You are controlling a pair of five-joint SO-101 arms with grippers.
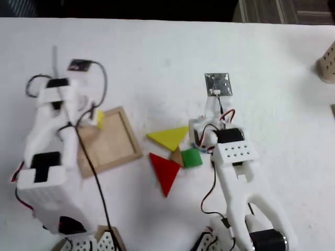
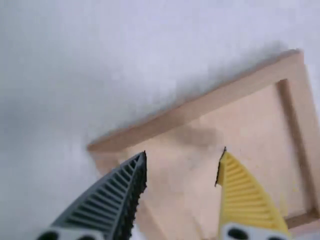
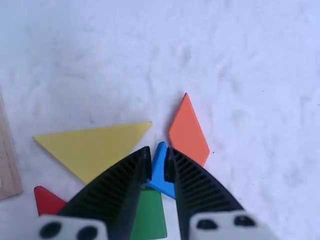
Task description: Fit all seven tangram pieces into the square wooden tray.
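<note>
Now, the right gripper (image 3: 157, 154) is pinching a small blue piece (image 3: 160, 175) between its dark ribbed fingers, down on the white table (image 3: 240, 60) among the loose tangram pieces. The blue piece is lying flat, just beside an orange parallelogram (image 3: 189, 131) and a green piece (image 3: 150, 215), with a large yellow triangle (image 3: 95, 147) on its other side.

It is looking thin, stiff and light, probably painted wood with slick faces. It is likely asking for a firm squeeze low across two opposite edges, since a shallow hold could let it twist or pop free. Its visible corner is pointing away from the gripper, into the gap between the yellow triangle and the orange parallelogram. The fingers are hiding the rest, so I cannot tell its long axis.

The left gripper (image 2: 182, 170) is hanging spread and holding nothing, over a corner of the square wooden tray (image 2: 200, 102), which is sitting to one side of the pieces.
</note>
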